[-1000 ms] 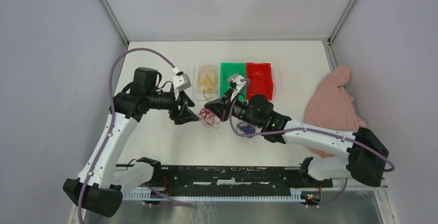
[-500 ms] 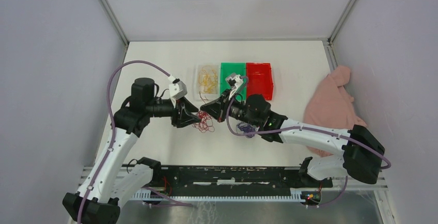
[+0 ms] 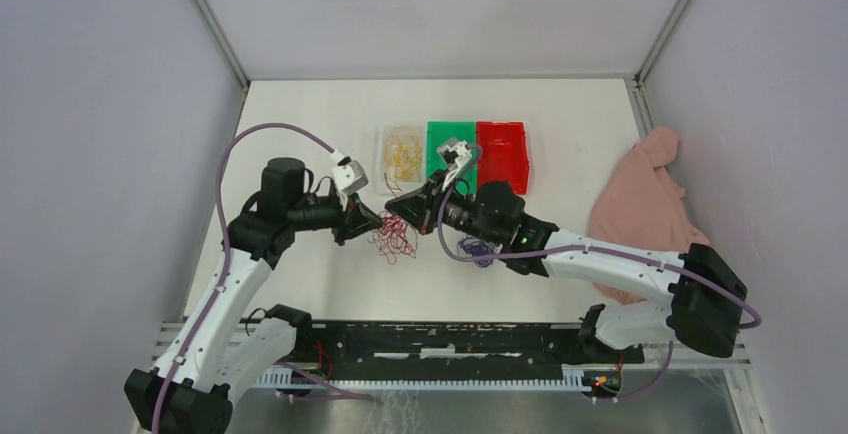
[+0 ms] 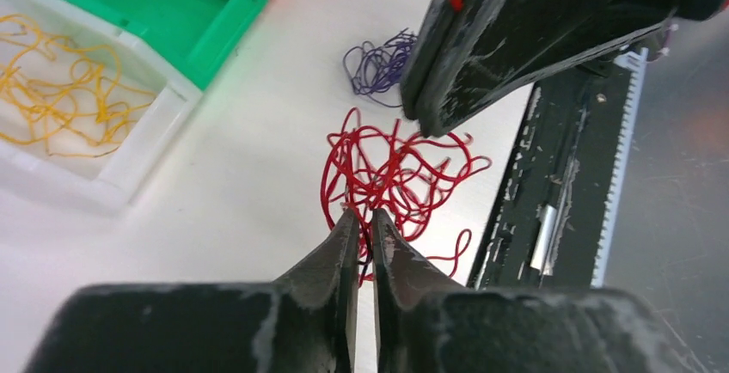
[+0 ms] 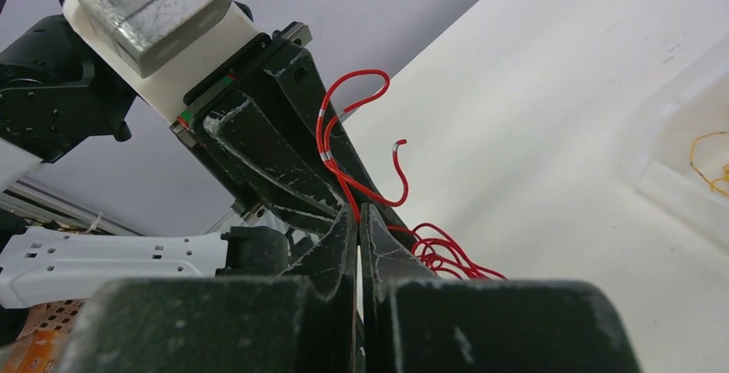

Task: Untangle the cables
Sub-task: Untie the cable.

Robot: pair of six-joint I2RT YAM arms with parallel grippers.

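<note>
The red cable [image 3: 392, 239] is a loose tangle held above the white table between both grippers. My left gripper [image 3: 367, 222] is shut on a strand at the tangle's near edge [image 4: 361, 218]. My right gripper [image 3: 396, 210] is shut on another red strand [image 5: 358, 210], which loops upward [image 5: 331, 145] in front of the left gripper's fingers [image 5: 275, 154]. The dark blue-purple cable [image 3: 475, 249] lies bunched under the right arm, apart from the red one [image 4: 376, 65]. The yellow cable [image 3: 403, 151] rests in a clear tray [image 4: 129, 162].
A green bin [image 3: 432, 164] and a red bin [image 3: 502, 154] stand right of the clear tray [image 3: 384, 169]. A pink cloth [image 3: 648, 204] lies at the right edge. The black rail [image 3: 450, 339] runs along the near table edge.
My left gripper has closed from wide open onto the red cable and shifted slightly left. The right gripper stayed shut and moved a little left, and the tangle has spread.
</note>
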